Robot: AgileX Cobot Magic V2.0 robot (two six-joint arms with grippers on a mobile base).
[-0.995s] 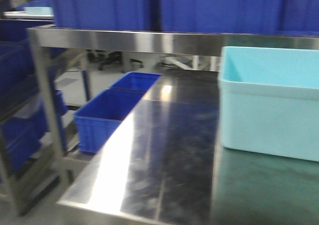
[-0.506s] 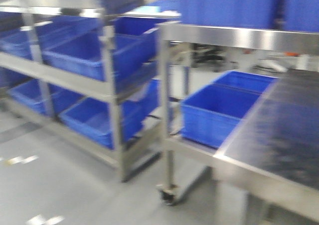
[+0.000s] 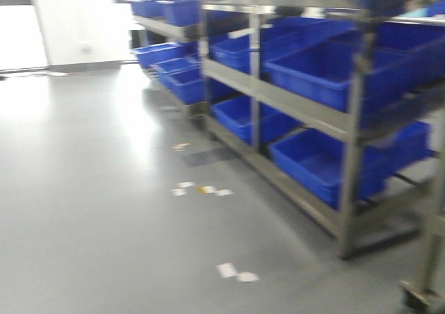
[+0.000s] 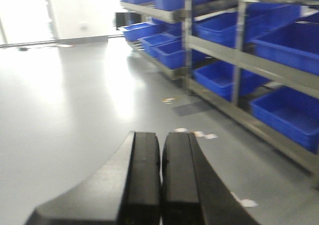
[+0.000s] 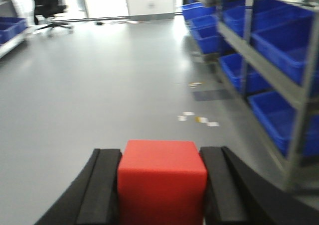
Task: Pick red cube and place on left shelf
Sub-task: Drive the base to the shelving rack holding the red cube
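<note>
The red cube (image 5: 162,180) fills the bottom middle of the right wrist view. My right gripper (image 5: 162,152) is shut on it, one black finger (image 5: 105,185) pressed to each side. In the left wrist view my left gripper (image 4: 161,135) is shut, its pads touching with nothing between them. Both grippers hang over grey floor. A steel shelf rack (image 3: 348,123) loaded with blue crates (image 3: 316,67) runs along the right of the front view. The same kind of rack (image 4: 239,60) lines the right of both wrist views. Neither gripper shows in the front view.
Grey floor (image 3: 97,189) spreads to the left, with pale tape marks (image 3: 201,189) on it. A second rack with blue crates (image 3: 163,22) stands farther back. A caster and table leg (image 3: 424,286) show at the bottom right. An office chair (image 5: 47,6) stands far off.
The front view has swung left. The steel table and cyan bin left the frame, then the racks slid to the right, and floor now fills the left.
</note>
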